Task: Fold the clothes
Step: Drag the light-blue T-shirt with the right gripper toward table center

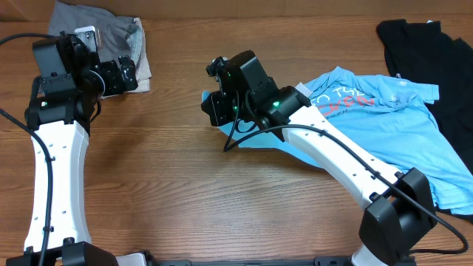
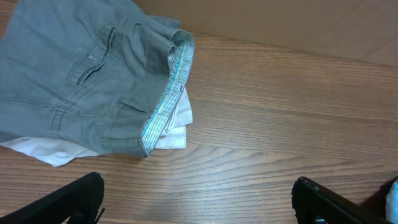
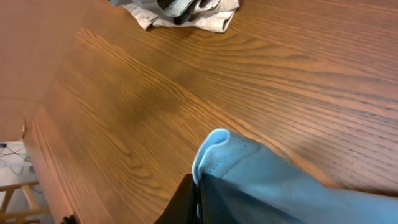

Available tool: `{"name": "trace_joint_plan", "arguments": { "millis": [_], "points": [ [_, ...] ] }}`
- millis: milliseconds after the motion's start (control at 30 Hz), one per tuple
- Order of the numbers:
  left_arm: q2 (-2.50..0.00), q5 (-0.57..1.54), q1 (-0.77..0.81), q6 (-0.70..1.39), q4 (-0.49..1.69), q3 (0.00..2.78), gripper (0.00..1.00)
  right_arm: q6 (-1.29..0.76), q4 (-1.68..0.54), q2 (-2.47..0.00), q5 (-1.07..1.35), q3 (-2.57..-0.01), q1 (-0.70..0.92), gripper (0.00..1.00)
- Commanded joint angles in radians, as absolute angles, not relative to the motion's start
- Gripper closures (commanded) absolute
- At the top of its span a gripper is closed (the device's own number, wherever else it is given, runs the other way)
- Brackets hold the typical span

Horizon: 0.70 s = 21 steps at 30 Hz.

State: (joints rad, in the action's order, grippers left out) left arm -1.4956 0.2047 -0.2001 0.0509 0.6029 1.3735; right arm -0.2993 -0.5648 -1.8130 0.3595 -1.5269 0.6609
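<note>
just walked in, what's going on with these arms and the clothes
Two robot arms are sorting laundry on a wooden table. The right gripper is shut on an edge of the light blue T-shirt, whose body lies spread toward the right. The left gripper is open and empty, near the folded grey trousers lying on a white piece at the far left. A black garment lies far right, untouched.

Location type: robotics lab bench. Indicators: left arm (image 1: 55, 170) and right arm (image 1: 332, 159) mounted at one edge of a wood-grain table (image 1: 170, 192), with exposed black cable (image 1: 49, 166) running along the arm links.
</note>
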Motion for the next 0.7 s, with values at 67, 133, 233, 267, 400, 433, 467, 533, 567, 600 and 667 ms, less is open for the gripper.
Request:
{"name": "trace_joint_plan", "arguments": {
  "millis": [67, 133, 233, 267, 400, 433, 467, 533, 567, 600, 667],
  "points": [
    [-1.504, 0.202, -0.204, 0.059, 0.601, 1.399, 0.00, -0.309, -0.609, -1.784, 0.391, -1.547, 0.659, 0.67],
    [-1.504, 0.202, -0.204, 0.059, 0.601, 1.399, 0.00, -0.307, -0.642, -1.767, 0.391, -1.547, 0.659, 0.55],
    [-1.504, 0.204, -0.204, 0.060, 0.602, 1.399, 0.00, -0.307, -0.703, -1.732, 0.377, -1.547, 0.655, 0.30],
    [-1.504, 0.210, -0.202, 0.059, 0.603, 1.399, 0.00, -0.317, -0.727, -1.711, 0.350, -1.547, 0.643, 0.21],
    [-1.505, 0.325, -0.164, 0.033, 0.601, 1.399, 0.02, -0.402, -0.821, -1.629, 0.157, -1.547, 0.543, 0.15],
    [-1.508, 0.334, -0.144, 0.019, 0.601, 1.399, 0.02, -0.406, -0.841, -1.618, 0.126, -1.547, 0.518, 0.14],
    [-1.512, 0.333, -0.112, -0.002, 0.601, 1.399, 0.02, -0.415, -0.873, -1.604, 0.086, -1.547, 0.474, 0.14],
    [-1.533, 0.311, -0.035, -0.041, 0.592, 1.399, 0.02, -0.420, -0.930, -1.589, 0.038, -1.547, 0.393, 0.13],
    [-1.556, 0.273, 0.023, -0.060, 0.575, 1.399, 0.02, -0.420, -0.970, -1.588, 0.022, -1.547, 0.319, 0.13],
    [-1.579, 0.245, 0.069, -0.081, 0.558, 1.399, 0.02, -0.419, -0.985, -1.588, 0.019, -1.547, 0.280, 0.13],
    [-1.628, 0.213, 0.144, -0.116, 0.520, 1.399, 0.02, -0.418, -1.002, -1.588, 0.019, -1.546, 0.192, 0.12]
  ]
}}
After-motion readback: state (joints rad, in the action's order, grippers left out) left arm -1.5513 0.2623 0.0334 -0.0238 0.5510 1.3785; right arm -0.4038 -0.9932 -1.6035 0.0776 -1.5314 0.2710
